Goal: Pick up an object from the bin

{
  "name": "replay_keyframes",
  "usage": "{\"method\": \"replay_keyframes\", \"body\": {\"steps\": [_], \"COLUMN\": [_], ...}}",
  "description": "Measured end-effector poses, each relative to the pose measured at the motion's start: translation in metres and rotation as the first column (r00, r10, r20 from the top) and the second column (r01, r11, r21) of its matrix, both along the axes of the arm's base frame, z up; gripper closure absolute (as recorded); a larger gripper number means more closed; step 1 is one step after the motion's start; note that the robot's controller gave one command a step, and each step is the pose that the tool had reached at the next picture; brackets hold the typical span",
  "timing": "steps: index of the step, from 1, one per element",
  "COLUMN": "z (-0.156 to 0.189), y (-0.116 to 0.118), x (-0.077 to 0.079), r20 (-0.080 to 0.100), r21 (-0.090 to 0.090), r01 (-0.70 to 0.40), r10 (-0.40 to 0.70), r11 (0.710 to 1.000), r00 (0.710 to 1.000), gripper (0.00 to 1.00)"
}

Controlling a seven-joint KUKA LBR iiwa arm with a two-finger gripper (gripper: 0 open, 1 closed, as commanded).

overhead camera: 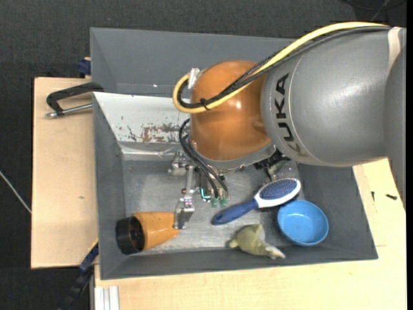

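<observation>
Cone [147, 231], orange with a black cap, is the thing nearest my pincer [182, 215], and I judge it a slippery pick. It lies on its side and it is round and tapering, so a close on the narrow end could squeeze it out toward the bin [108, 199] wall at 8 o'clock, or set it rolling. A descent too deep would jam the pincer on the floor beside it. The wrist's cables hang low and could brush the blue brush [258, 202] at 3 o'clock of the pincer. The blue bowl [302, 223] and the olive toy [255, 241] lie well apart from it, so I expect no trouble there.

I cannot tell from up here whether the pincer is apart or together. The cone sits in the bin's 7 o'clock corner, cap toward 9 o'clock. Its narrow end meets the pincer tip, with the body off at 8 o'clock of it. Whether they touch, I cannot say.
</observation>
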State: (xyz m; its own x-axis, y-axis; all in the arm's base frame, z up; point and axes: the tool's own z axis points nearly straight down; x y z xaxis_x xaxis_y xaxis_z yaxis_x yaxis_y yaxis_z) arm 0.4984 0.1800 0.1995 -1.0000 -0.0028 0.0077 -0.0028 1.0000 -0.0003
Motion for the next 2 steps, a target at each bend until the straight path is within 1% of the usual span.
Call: {"method": "replay_keyframes", "body": {"steps": [1, 2], "z": [-0.1283, -0.1254], "y": [-0.0087, -0.0082], "x": [0.0129, 0.0155], "r20": [0.011, 0.021], "r21": [0.001, 0.002], "r01": [-0.304, -0.302], "r10": [0.304, 0.302], "r11": [0.953, 0.953], "r00": [0.953, 0.953], "gripper": [0.00, 1.00]}}
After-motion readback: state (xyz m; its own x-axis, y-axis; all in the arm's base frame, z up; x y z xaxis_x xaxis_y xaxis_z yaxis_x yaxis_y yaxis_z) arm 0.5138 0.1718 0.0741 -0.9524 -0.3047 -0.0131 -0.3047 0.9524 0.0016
